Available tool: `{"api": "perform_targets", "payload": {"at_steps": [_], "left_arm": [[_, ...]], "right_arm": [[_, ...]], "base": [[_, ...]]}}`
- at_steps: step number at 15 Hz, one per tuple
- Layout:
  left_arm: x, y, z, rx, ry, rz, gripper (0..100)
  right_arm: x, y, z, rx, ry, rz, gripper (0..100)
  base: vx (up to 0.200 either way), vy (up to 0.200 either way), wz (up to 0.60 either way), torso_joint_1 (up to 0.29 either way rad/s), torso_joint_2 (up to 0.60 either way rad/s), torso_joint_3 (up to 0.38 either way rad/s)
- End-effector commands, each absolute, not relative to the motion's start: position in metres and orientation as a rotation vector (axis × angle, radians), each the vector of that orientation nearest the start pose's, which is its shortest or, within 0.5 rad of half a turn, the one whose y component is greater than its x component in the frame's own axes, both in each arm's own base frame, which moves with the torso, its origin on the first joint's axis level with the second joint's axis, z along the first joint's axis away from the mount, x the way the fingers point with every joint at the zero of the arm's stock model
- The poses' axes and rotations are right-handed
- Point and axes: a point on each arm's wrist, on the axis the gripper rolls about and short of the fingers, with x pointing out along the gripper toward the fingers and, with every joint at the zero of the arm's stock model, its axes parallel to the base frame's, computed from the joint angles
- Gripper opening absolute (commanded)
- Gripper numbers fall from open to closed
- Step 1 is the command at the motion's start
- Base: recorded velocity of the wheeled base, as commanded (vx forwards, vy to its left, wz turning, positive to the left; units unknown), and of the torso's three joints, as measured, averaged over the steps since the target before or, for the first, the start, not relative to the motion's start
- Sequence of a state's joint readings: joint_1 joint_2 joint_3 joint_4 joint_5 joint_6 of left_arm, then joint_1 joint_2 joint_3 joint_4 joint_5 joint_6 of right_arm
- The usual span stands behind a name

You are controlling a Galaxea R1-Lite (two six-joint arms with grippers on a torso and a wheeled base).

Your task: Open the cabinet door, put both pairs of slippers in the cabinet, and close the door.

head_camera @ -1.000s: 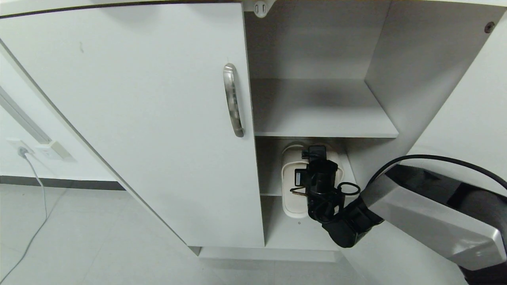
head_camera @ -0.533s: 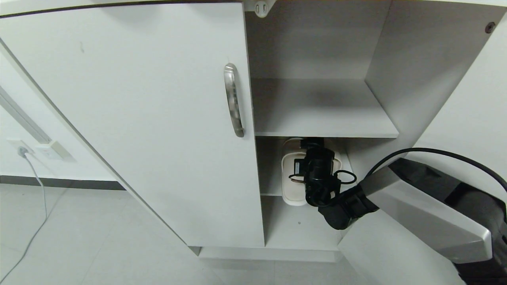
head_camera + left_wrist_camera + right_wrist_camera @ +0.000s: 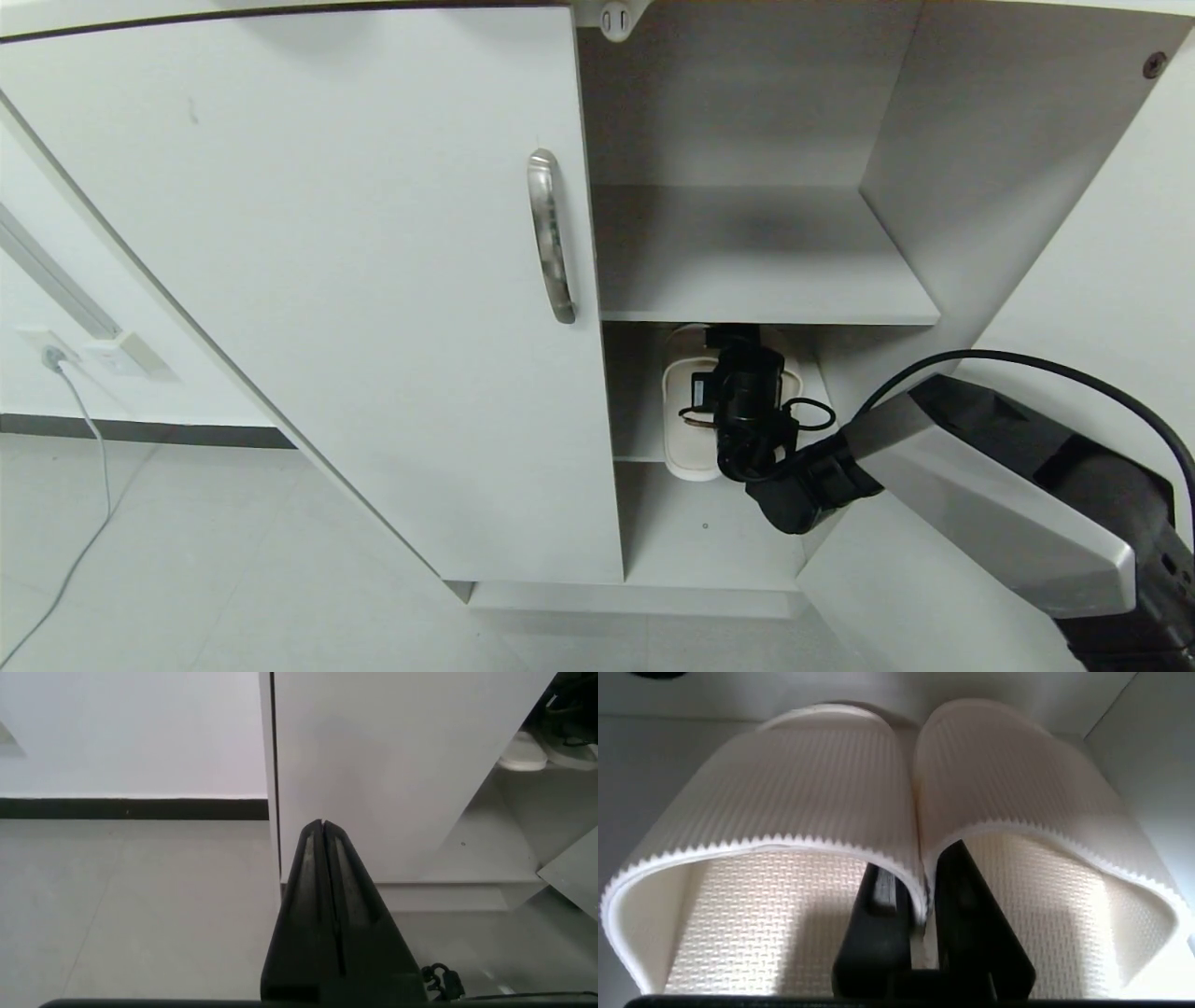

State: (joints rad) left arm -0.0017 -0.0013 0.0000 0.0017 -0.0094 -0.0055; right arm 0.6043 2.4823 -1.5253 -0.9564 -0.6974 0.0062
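You are holding the pair of cream slippers (image 3: 686, 439) inside the cabinet (image 3: 980, 140), in the lower compartment just under the middle shelf (image 3: 747, 280), toes pointing toward the back. The two are lying side by side with their inner edges touching. Their heels are sticking out past the front of a low ledge; whether the soles are resting on it you cannot tell.

Your right gripper (image 3: 922, 910) is pinching the slippers where the two ribbed straps (image 3: 813, 784) are meeting, one finger tucked under each strap and the adjoining edges squeezed between them. In the head view the right gripper is reaching in from the open right side, its tip passing under the shelf edge.

The left door (image 3: 327, 280) is sitting closed, its metal handle (image 3: 551, 238) running upright just beside the opening.

Your left gripper (image 3: 322, 840) is hanging outside the cabinet with its fingers pressed together on nothing, pointing almost level across the tiled floor (image 3: 121, 905) near the bottom corner of that door. A wall socket (image 3: 56, 355) with a cable plugged in is sitting well off to the left.
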Motion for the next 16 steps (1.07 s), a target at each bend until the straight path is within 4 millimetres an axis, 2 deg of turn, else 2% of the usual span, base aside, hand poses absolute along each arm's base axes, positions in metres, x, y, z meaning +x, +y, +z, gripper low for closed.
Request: {"api": "perform_targets", "payload": {"at_steps": [1, 4, 5, 8, 11, 14, 16], "left_arm": [[-0.023, 0.0, 0.075, -0.006, 0.002, -0.011, 0], [-0.023, 0.0, 0.075, -0.006, 0.002, -0.011, 0], [-0.023, 0.0, 0.075, -0.006, 0.002, -0.011, 0], [-0.023, 0.0, 0.075, -0.006, 0.002, -0.011, 0], [-0.023, 0.0, 0.075, -0.006, 0.002, -0.011, 0], [-0.023, 0.0, 0.075, -0.006, 0.002, -0.011, 0], [-0.023, 0.0, 0.075, -0.006, 0.002, -0.011, 0]], "right_arm": [[0.417, 0.271, 0.081, 0.002, 0.005, -0.087, 0], [0.417, 0.271, 0.081, 0.002, 0.005, -0.086, 0], [0.417, 0.271, 0.081, 0.002, 0.006, -0.086, 100], [0.409, 0.268, 0.077, -0.013, 0.025, -0.083, 100], [0.389, 0.265, 0.087, -0.002, 0.008, -0.063, 100], [0.357, 0.265, 0.091, 0.013, -0.014, -0.025, 100], [0.327, 0.263, 0.091, 0.006, -0.005, 0.015, 100]], "base": [[0.0, 0.0, 0.0, 0.0, 0.0, 0.0], [0.0, 0.0, 0.0, 0.0, 0.0, 0.0], [0.0, 0.0, 0.0, 0.0, 0.0, 0.0], [0.0, 0.0, 0.0, 0.0, 0.0, 0.0], [0.0, 0.0, 0.0, 0.0, 0.0, 0.0], [0.0, 0.0, 0.0, 0.0, 0.0, 0.0], [0.0, 0.0, 0.0, 0.0, 0.0, 0.0]]}}
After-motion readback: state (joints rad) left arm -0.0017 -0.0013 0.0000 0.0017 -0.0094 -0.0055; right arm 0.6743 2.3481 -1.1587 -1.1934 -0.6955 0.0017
